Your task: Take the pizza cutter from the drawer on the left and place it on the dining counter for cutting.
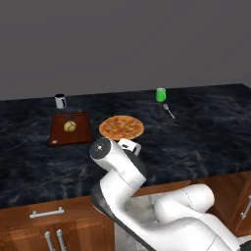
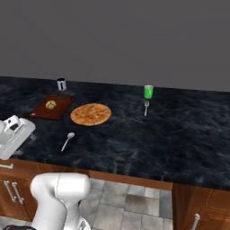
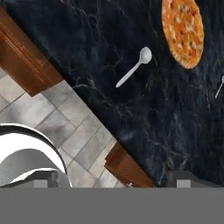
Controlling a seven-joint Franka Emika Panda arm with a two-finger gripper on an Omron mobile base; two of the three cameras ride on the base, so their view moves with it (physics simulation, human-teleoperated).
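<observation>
Spanning every view, the dining counter [image 1: 206,142] is a long black marble-look top on reddish-brown cabinets, with the arm folded low in front of it. The drawer [image 1: 46,213], at the lower left of the left base view, looks shut, its silver bar handle flush and untouched. On the counter sit a brown cutting board [image 1: 70,128] carrying a small round item, a pizza [image 1: 121,127] just beside the board, a white mug [image 1: 60,101], a green cup [image 1: 161,94], a silver fork [image 1: 169,111] and a white spoon [image 2: 68,140].

The pizza cutter is not visible in any view; I judge it lies inside the closed drawer. The gripper [image 2: 11,130] hangs at the counter edge on the left of the right base view, and its fingers are spread, as the hand view shows.

The cutter should be light, stiff and slick. A pinch across the handle, well clear of the free-turning wheel, looks the safest hold, since the disc could roll or twist between the pads.
</observation>
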